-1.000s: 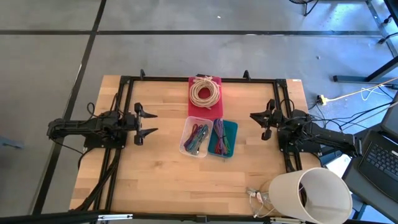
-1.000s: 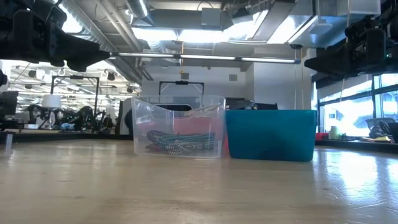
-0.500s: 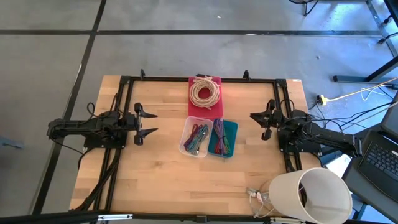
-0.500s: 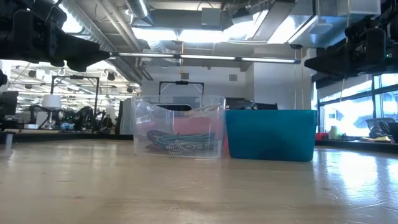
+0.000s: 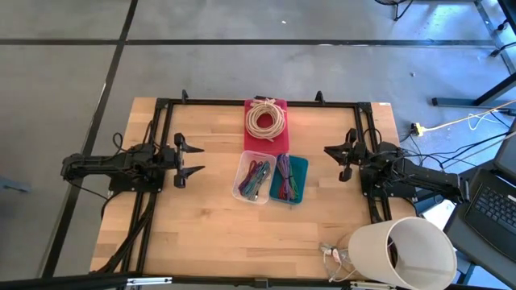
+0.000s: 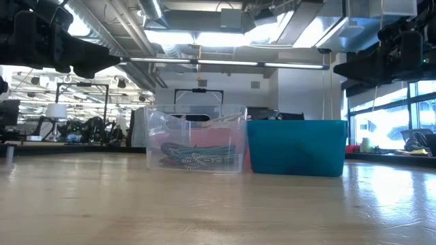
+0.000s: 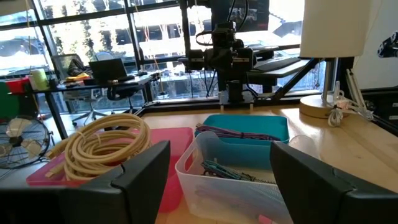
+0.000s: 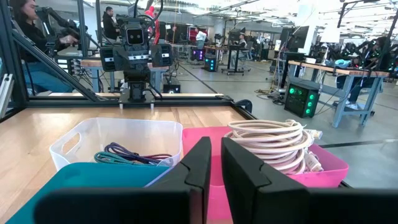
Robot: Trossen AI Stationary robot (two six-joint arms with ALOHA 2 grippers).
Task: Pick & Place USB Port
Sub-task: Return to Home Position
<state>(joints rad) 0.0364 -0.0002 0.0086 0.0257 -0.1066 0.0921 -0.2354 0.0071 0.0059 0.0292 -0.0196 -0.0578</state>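
Note:
A clear bin [image 5: 253, 178] of coloured cables stands mid-table, with a teal bin [image 5: 289, 180] of cables touching its right side. Behind them a pink tray [image 5: 267, 122] carries a coiled cream cable [image 5: 265, 120]. The low view shows the clear bin [image 6: 195, 139] and teal bin [image 6: 296, 147] resting flat on the wood. My left gripper [image 5: 198, 159] hovers open left of the bins; in its wrist view [image 7: 217, 186] the bins lie ahead. My right gripper [image 5: 329, 151] hovers shut to their right [image 8: 216, 168]. No single USB port can be told apart.
A lamp with a white shade [image 5: 407, 251] stands at the table's near right corner, with a laptop [image 5: 492, 205] beyond the right edge. A black frame [image 5: 258, 103] runs round the table. Bare wood [image 5: 226, 234] lies near the front edge.

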